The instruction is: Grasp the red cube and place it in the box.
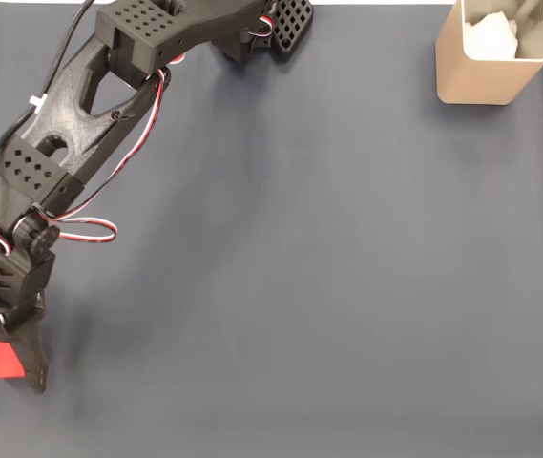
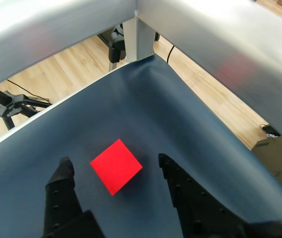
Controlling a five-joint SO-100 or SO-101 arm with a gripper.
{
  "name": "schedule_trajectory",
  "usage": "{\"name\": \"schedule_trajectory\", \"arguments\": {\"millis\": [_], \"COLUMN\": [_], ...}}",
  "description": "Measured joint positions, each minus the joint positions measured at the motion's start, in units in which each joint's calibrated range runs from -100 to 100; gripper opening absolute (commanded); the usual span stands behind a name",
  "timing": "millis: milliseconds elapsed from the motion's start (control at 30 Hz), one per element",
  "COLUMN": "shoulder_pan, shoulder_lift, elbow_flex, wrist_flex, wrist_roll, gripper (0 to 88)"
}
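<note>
Nearest your wrist view, the claw [image 2: 113, 166] is spread wide, its two black fingers standing on either side of the red cube [image 2: 116, 166] with clear gaps on both flanks; neither pad touches it. The cube sits flat on the dark bench [image 2: 145, 114], just ahead of the fingertips and roughly centred between them, turned so a corner points toward the camera and not a flat face. That rotation is what your coming move turns on: as I judge it, closing now would meet the cube near its edges, so a slight wrist roll to square the fingers to two opposite faces, plus a short push forward and down, would give a firmer pinch.

In the fixed view the claw [image 1: 9, 358] hangs at the lower left edge of the bench [image 1: 328, 286], with the cube [image 1: 2, 360] peeking out beside it. Farthest off, the box [image 1: 490, 52] stands upright at the upper right corner, well apart from the cube, with something white inside.
</note>
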Motion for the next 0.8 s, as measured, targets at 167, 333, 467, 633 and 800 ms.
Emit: {"name": "schedule_trajectory", "arguments": {"millis": [167, 333, 467, 633, 800], "shoulder_pan": [0.59, 0.52, 0.52, 0.89, 1.41], "shoulder_lift": [1.48, 2.52, 2.61, 2.61, 2.61], "elbow_flex": [-0.27, -0.27, -0.27, -0.27, -0.27], "wrist_flex": [-1.91, -3.74, -3.98, -4.30, -4.77], "wrist_roll": [0.00, 0.00, 0.10, 0.88, 1.90], "gripper": [39.7, 39.3, 39.0, 38.5, 38.3]}}
